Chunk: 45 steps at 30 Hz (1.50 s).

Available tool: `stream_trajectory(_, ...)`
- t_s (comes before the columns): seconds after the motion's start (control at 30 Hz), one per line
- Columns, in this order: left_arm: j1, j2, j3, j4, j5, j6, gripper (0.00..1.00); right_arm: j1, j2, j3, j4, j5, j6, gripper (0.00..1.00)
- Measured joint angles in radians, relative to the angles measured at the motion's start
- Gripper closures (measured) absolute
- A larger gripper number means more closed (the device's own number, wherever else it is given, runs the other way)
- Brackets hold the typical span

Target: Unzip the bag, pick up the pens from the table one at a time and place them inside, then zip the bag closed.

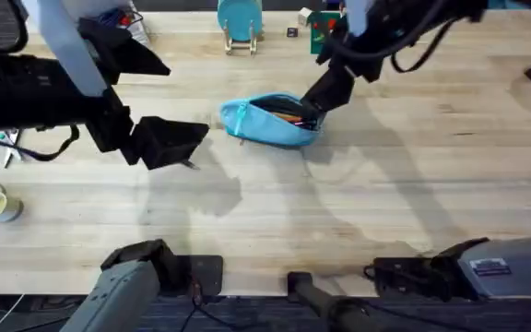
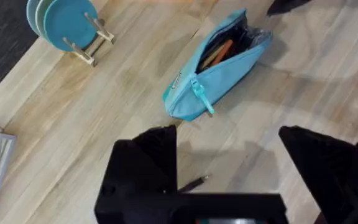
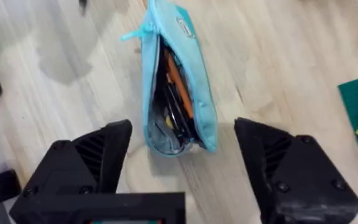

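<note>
bag: turquoise fabric pencil pouch lies on the table at mid-table toward the far side, zipper open, mouth gaping; pens already inside, dark ones plus an orange one.
bag axis: long axis runs roughly left-right in the overhead view, slightly tilted; zipper pull hangs at the end toward the left arm.
loose pen: thin dark pen lies on the wood on the near side of the pouch, right at the left gripper's fingertips; partly hidden by the finger, so its full length cannot be told.
left gripper: jaws spread wide, nothing held; hovers over the table just left of the pouch, pouch ahead of it, loose pen just beside one finger.
right gripper: jaws spread wide, empty; sits at the pouch's right end, open mouth between and just beyond its fingers, pouch axis pointing away from it.
nearer arm: left is nearer the loose pen and the pull; right is nearer the open end.
key relation: my read, next pick is the loose pen by the left arm; drop target lies just ahead of that gripper.
writing: small oval label on the pouch side near the pull end, text unreadable; sticker on the right arm base, unreadable.
other: teal discs on a wooden rack, well apart from the pouch.
</note>
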<state>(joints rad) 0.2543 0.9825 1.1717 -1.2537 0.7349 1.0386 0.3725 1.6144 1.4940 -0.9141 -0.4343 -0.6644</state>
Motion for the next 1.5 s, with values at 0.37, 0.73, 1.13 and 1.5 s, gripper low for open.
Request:
stream_trajectory(0.37, 0.0, 0.0, 0.0, 0.0, 0.0, 0.0, 0.007, 0.0, -0.196, 0.0, -0.114, 0.0, 0.033, 0.004)
stream_trajectory(0.73, 0.0, 0.0, 0.0, -0.016, 0.0, 0.0, 0.007, 0.0, -0.319, 0.001, -0.251, 0.098, 0.148, 0.004)
stream_trajectory(1.13, 0.0, 0.0, 0.0, -0.042, 0.0, 0.0, 0.007, 0.0, -0.401, 0.001, -0.383, 0.143, 0.223, 0.004)
stream_trajectory(1.5, 0.0, 0.0, 0.0, -0.042, -0.002, 0.0, 0.007, 0.0, -0.406, -0.148, -0.368, 0.148, 0.261, 0.004)
